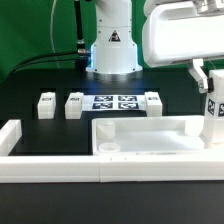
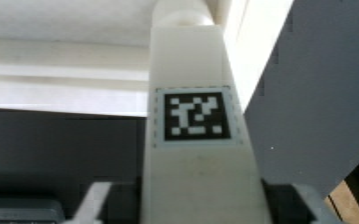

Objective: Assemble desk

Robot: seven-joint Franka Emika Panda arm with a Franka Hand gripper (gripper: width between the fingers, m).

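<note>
Gripping a leg upright, my gripper is clamped near its top. Its lower end sits straight below me, at the tabletop's corner.

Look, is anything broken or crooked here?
Nothing stands out. The gripper holds one leg upright by the tabletop, and three other legs rest in a row beside the marker board.

Exterior: slightly raised, mid-range, facing the arm's base over the wall | Wrist: tight on a tagged leg | Shared: that leg, exterior view's right
</note>
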